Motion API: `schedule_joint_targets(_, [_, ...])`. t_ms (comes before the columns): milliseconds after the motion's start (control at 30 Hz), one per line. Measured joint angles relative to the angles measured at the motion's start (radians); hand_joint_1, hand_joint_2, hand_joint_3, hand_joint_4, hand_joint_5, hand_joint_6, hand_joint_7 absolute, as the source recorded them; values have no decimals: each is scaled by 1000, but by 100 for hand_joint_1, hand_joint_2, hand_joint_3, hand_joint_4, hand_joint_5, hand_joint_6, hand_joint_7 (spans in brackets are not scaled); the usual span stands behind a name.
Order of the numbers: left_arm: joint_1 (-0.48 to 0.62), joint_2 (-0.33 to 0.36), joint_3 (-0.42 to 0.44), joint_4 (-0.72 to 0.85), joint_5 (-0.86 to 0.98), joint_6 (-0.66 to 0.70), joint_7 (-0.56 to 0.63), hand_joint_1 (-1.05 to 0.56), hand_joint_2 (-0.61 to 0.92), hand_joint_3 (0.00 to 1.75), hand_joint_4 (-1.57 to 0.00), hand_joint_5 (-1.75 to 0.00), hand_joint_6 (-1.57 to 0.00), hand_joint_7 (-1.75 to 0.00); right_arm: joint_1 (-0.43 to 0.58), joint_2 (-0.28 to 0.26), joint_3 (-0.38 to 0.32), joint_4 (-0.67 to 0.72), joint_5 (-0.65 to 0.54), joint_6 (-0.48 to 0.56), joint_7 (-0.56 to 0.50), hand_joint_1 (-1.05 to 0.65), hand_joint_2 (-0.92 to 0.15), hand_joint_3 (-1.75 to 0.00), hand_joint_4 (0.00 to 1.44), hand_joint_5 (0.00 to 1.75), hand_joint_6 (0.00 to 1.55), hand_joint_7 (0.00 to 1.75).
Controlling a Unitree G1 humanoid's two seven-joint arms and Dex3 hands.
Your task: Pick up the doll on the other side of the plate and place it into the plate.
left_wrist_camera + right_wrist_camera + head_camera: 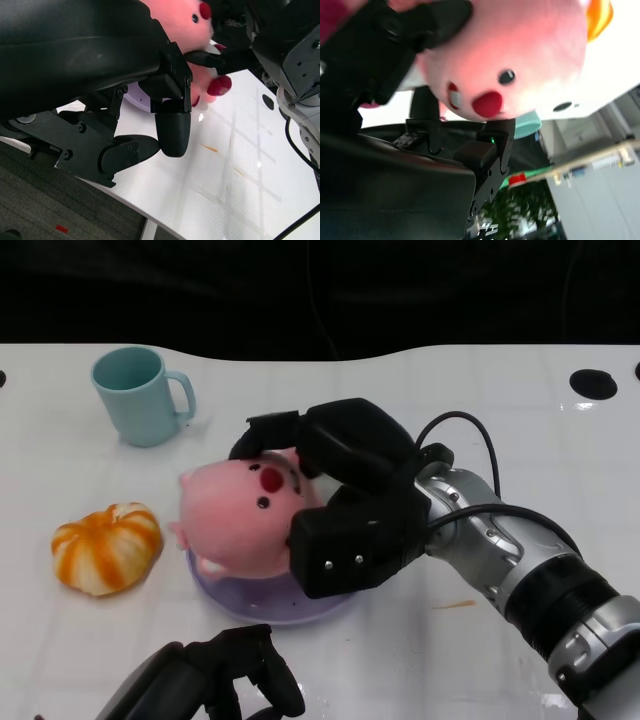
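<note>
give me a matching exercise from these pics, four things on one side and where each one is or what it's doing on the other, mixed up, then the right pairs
Things:
1. pink doll
2. mug
3. pumpkin toy
4. left hand

Places or states:
A. at the near table edge, holding nothing
B. on the table beside the plate, toward the robot's left
C. over the purple plate, gripped by the right hand
D. upright at the far left of the table

Pairs: 1-C, 2-D, 3-B, 4-A

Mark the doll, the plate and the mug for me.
doll [235, 515]: head view, its pink face.
plate [285, 610]: head view, its near purple rim.
mug [135, 400]: head view, its teal side.
</note>
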Motion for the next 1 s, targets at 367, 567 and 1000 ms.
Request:
schedule_joint_targets(367, [7, -2, 0, -11, 0, 7, 0, -23, 74, 78, -66, -175, -65, -127, 1, -75, 41, -157, -23, 82, 221, -87, -92, -19, 0, 26, 5, 0])
schedule_joint_targets(567, [12, -2, -1, -26, 1, 21, 0, -24, 74, 79, -67, -175, -64, -128, 46, -126, 38, -303, -9, 93, 283, -87, -92, -20, 0, 27, 8, 2])
schedule_joint_targets(1000, [0, -2, -4, -34, 18, 40, 0, -25, 73, 79, -69, -175, -65, -126, 284, -232, -114, -535, 187, -54, 278, -60, -92, -18, 36, 87, 53, 20])
